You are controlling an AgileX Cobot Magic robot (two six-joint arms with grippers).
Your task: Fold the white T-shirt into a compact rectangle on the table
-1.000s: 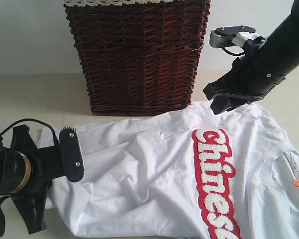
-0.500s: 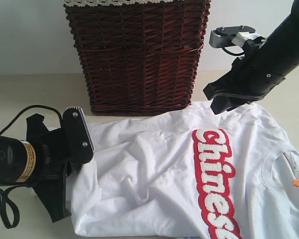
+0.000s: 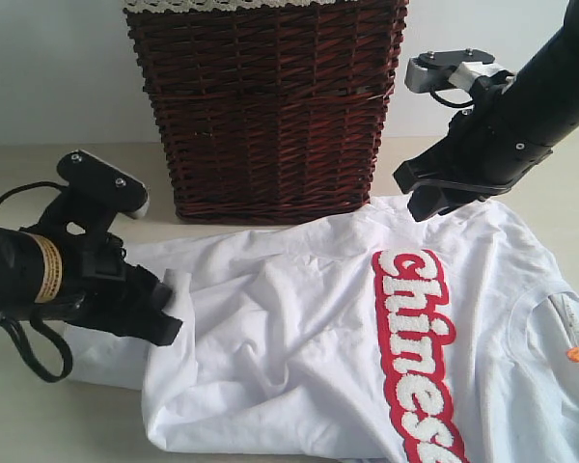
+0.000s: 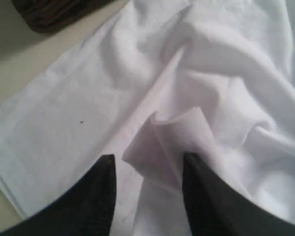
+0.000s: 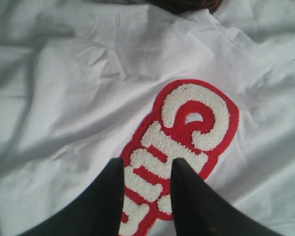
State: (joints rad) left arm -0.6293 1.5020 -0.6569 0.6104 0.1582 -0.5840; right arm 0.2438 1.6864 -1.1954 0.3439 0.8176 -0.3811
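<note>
The white T-shirt (image 3: 299, 347) lies crumpled on the table (image 3: 39, 183), its red-outlined lettering (image 3: 415, 347) facing up and an orange tag (image 3: 575, 354) at the collar on the right. My left gripper (image 3: 169, 304) is low over the shirt's left part, where the cloth is doubled over. In the left wrist view its jaws (image 4: 148, 158) stand open, and a loose peak of cloth (image 4: 172, 142) rises between them against one finger. My right gripper (image 3: 427, 203) hovers open above the shirt's far edge; its wrist view shows the lettering (image 5: 187, 132) below the gripper (image 5: 147, 162), with nothing between the fingers.
A tall dark wicker basket (image 3: 270, 106) with a lace-trimmed liner stands just behind the shirt, close to both arms. Bare table shows left of the basket and along the front left. The shirt runs off the view's right and bottom edges.
My left gripper carried the shirt's left edge rightward over the body, turned, and opened its jaws, leaving the cloth doubled over. The right arm has not moved.
</note>
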